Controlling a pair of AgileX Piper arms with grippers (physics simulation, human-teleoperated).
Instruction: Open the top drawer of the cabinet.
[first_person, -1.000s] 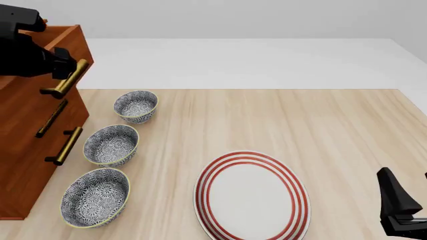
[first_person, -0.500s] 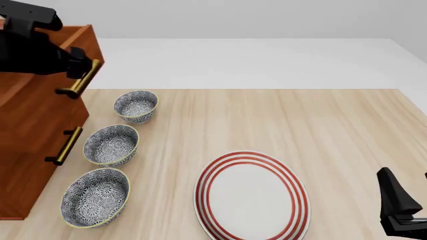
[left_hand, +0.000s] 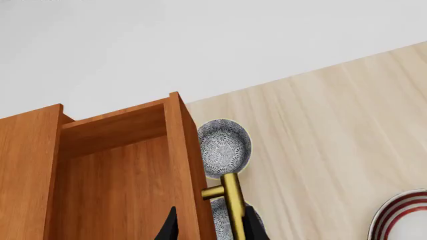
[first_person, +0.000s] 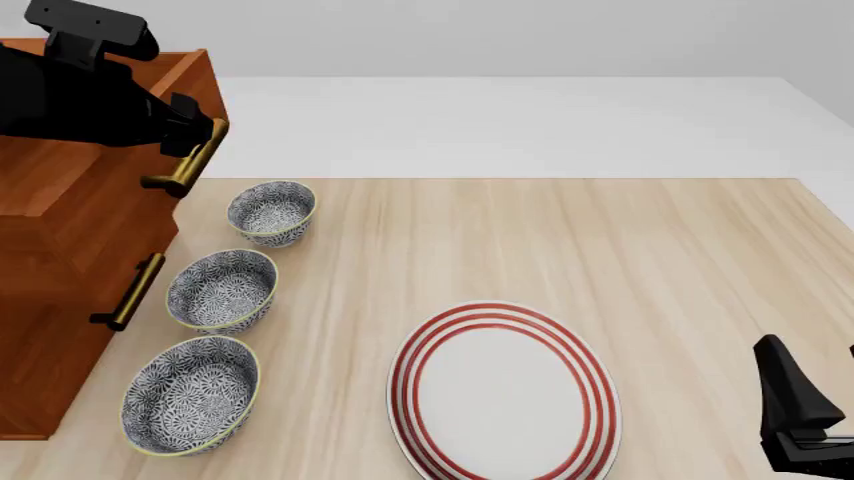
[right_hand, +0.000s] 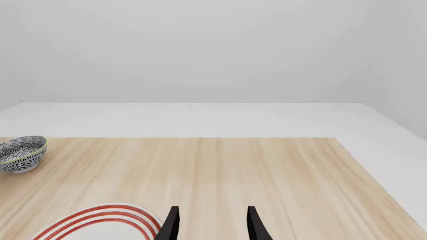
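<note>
Front view: the left gripper (first_person: 187, 125) straddles the front panel and brass handle (first_person: 186, 163) of the top drawer (first_person: 80, 170) (cabinet (first_person: 54, 300) at the table's left edge). The drawer juts rightward, its handle running near-to-far. The right gripper (right_hand: 210, 225) rests with fingers apart.

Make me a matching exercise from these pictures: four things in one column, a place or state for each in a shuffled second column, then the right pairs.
Things:
1. top drawer
2. striped plate
3. left gripper
4. right gripper

Places or states:
A. jaws apart, holding nothing, low over the table's near right corner
B. flat on the table, right of the three bowls
C. pulled partly out of the cabinet
D. jaws apart, astride the drawer's front panel and brass handle

Pairs: 1-C, 2-B, 3-D, 4-A
</note>
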